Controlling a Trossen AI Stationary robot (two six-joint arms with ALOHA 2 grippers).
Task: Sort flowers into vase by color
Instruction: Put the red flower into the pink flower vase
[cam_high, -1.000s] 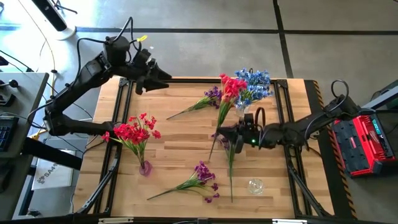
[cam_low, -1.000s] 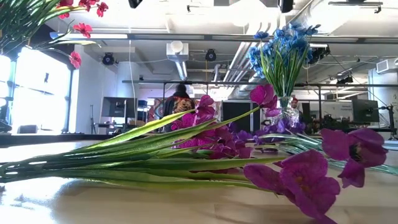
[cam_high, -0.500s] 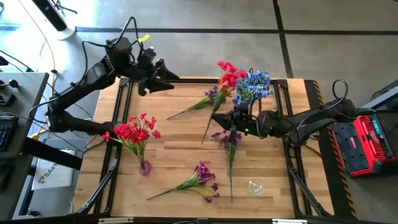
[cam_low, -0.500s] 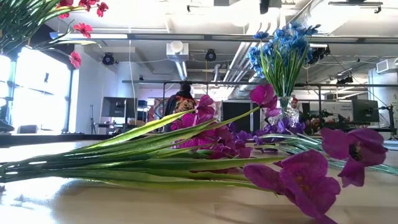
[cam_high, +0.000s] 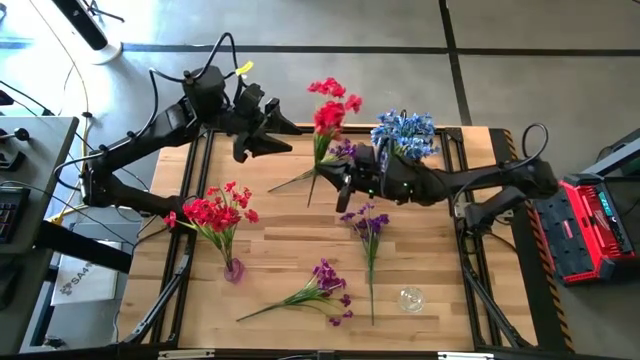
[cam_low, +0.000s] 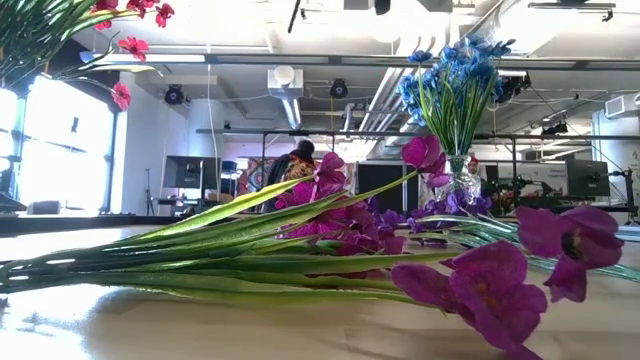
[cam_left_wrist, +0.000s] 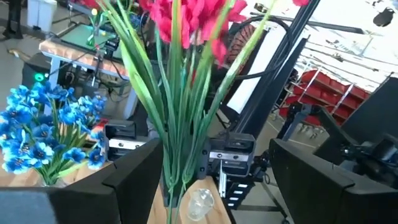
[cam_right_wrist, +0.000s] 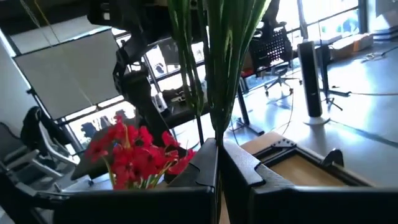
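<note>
Overhead, my right pincer (cam_high: 343, 186) is hanging above the table's (cam_high: 290, 240) middle, just toward twelve o'clock, its two fingers pressed together on the green stems of a red spray (cam_high: 327, 115). That spray is being carried clear of the wood, its blossoms reaching toward twelve o'clock past the far edge. My left pincer (cam_high: 280, 136) is hovering at the ten o'clock corner, fingers spread apart and gripping nothing. A red bunch in a vase (cam_high: 214, 215) is standing at nine o'clock, and a blue bunch in a vase (cam_high: 404, 137) at one o'clock. Purple sprays are lying loose: one (cam_high: 318, 166) near twelve, one (cam_high: 368, 228) near the centre, one (cam_high: 310, 291) at six. An empty clear vase (cam_high: 410, 298) is sitting at five o'clock.
</note>
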